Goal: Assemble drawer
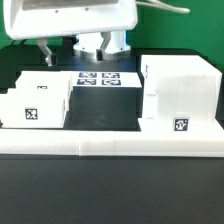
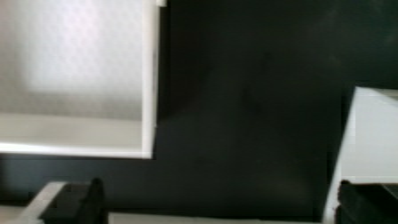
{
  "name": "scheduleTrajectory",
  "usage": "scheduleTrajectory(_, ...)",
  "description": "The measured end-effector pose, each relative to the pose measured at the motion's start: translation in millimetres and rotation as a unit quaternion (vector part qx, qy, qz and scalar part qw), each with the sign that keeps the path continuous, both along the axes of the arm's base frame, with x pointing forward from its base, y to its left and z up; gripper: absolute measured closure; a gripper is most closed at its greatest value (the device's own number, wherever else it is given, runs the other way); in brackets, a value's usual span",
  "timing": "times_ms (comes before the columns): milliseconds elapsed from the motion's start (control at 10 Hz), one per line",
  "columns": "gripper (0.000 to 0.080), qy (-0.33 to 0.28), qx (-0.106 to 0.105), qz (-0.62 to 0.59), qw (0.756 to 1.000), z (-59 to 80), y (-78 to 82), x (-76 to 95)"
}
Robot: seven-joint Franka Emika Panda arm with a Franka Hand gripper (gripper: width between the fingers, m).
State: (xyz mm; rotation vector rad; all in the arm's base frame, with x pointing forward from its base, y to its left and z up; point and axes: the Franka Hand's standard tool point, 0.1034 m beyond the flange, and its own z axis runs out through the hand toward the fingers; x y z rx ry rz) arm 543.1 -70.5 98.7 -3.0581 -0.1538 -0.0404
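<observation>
The big white cube-like casing [image 1: 180, 92] stands at the exterior view's right, with a tag low on its front. Two small white open-top boxes [image 1: 35, 100] sit close together at the left, each with a tag. My gripper [image 1: 72, 50] hangs at the back, above the table and holding nothing. In the wrist view its two dark fingertips [image 2: 80, 202] stand wide apart around bare dark table. The gripper [image 2: 222, 205] is open. A white box [image 2: 71, 80] lies off to one side of it and another white part [image 2: 370, 130] to the other.
The marker board [image 1: 97, 78] lies flat at the back middle, between the boxes and the casing. A long low white rail [image 1: 110, 146] runs along the front of the parts. The table top [image 1: 110, 105] is black.
</observation>
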Motion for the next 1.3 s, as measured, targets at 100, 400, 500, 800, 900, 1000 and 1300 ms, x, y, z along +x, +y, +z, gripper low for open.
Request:
scheduleTrajectory(100,0.0151,0.007,0.0,0.007,1.0,-9.5,-5.0,-4.7)
scheduleTrajectory(400,0.0151,0.036,0.012,-0.026,0.999,-44.6,-19.1,-21.6)
scheduleTrajectory(500,0.0151,0.043,0.012,-0.029,0.999,-54.2,-20.0,-26.0)
scheduleTrajectory(800,0.0151,0.043,0.01,-0.029,0.999,-59.1,-19.8,-26.8)
scheduleTrajectory(900,0.0151,0.044,0.01,-0.029,0.999,-59.4,-19.8,-27.0)
scheduleTrajectory(1000,0.0151,0.043,0.009,-0.026,0.999,-60.5,-20.2,-27.0)
scheduleTrajectory(1300,0.0151,0.032,-0.006,-0.024,0.999,-81.4,-20.8,-28.2)
